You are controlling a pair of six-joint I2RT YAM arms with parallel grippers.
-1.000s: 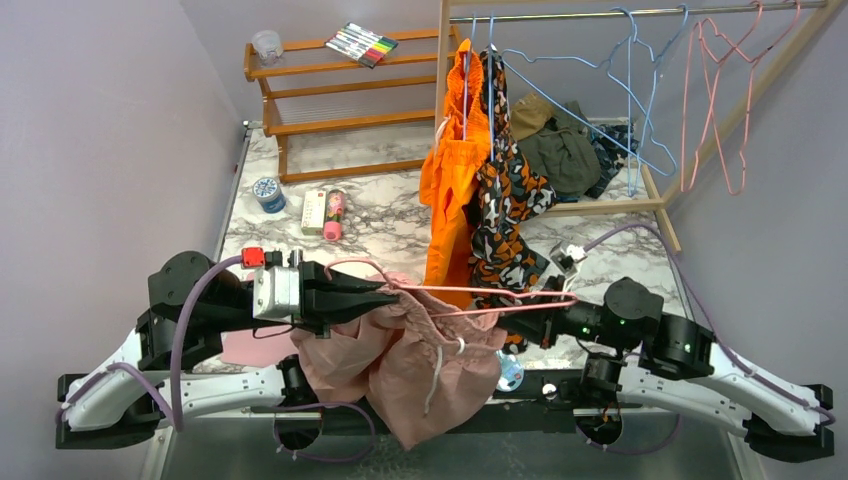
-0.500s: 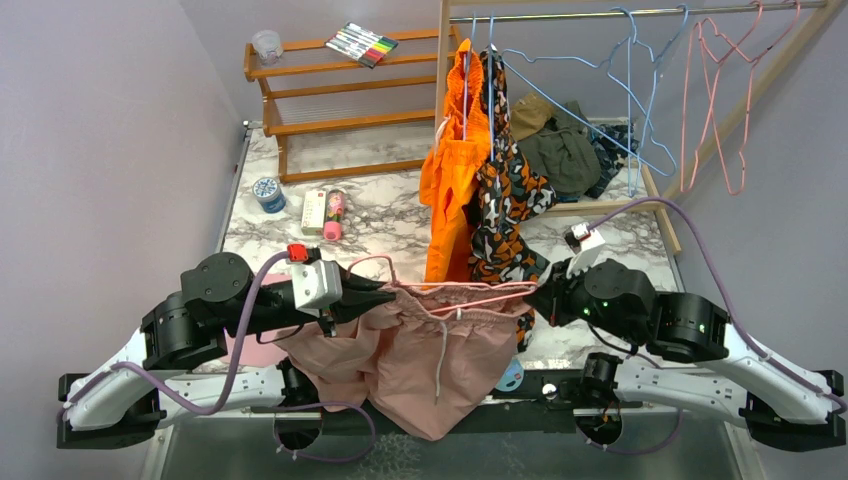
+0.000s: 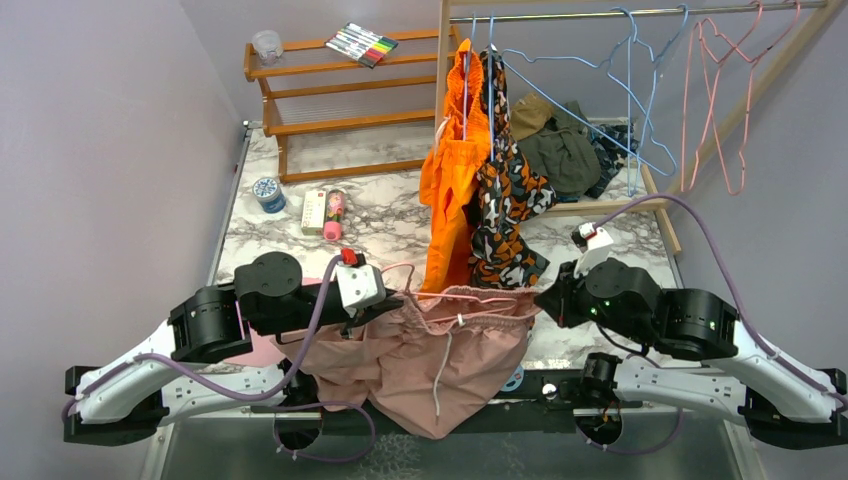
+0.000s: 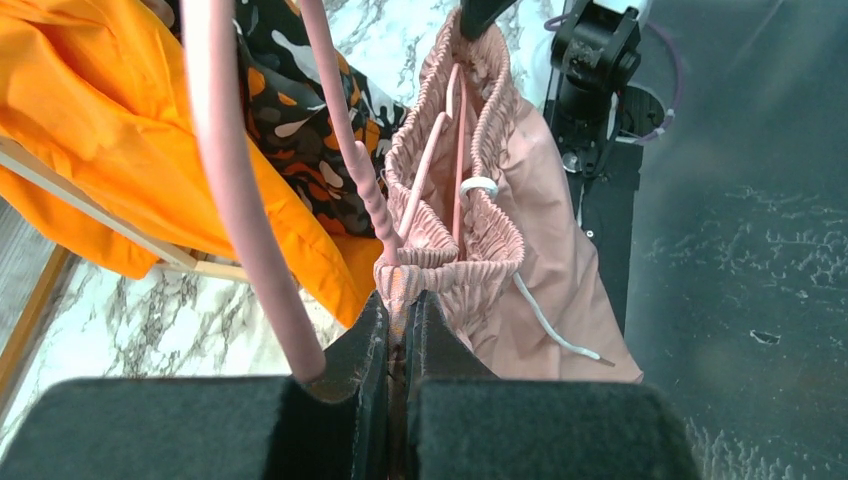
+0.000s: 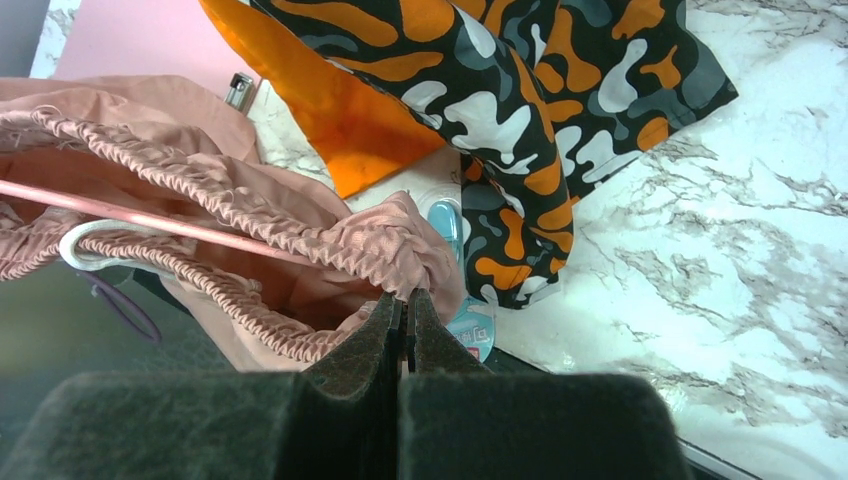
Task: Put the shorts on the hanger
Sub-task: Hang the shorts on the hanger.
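Observation:
The dusty-pink shorts [image 3: 440, 345] hang by the waistband, stretched between both grippers over the table's near edge, with the white drawstring dangling. The pink wire hanger [image 3: 465, 297] lies along the open waistband, its hook near the left gripper. My left gripper [image 3: 395, 297] is shut on the waistband's left end [image 4: 440, 250], where the hanger wire [image 4: 345, 140] runs down to the jaws [image 4: 402, 305]. My right gripper [image 3: 542, 300] is shut on the waistband's right end [image 5: 400, 245]. The hanger's bar [image 5: 150, 222] runs inside the waistband towards my right gripper [image 5: 407, 298].
A plain orange garment [image 3: 450, 190] and a camouflage garment [image 3: 505, 210] hang from the rail just behind the shorts. Light-blue hangers [image 3: 640, 100] and pink hangers [image 3: 720, 90] hang further right. A wooden shelf [image 3: 330, 100], a tin [image 3: 267, 193], a bottle [image 3: 334, 215] and dark clothes [image 3: 560, 150] are behind.
My left gripper has moved down and turned, and my right wrist has risen and turned. The shorts now hang straighter between the grippers, with the waistband span longer.

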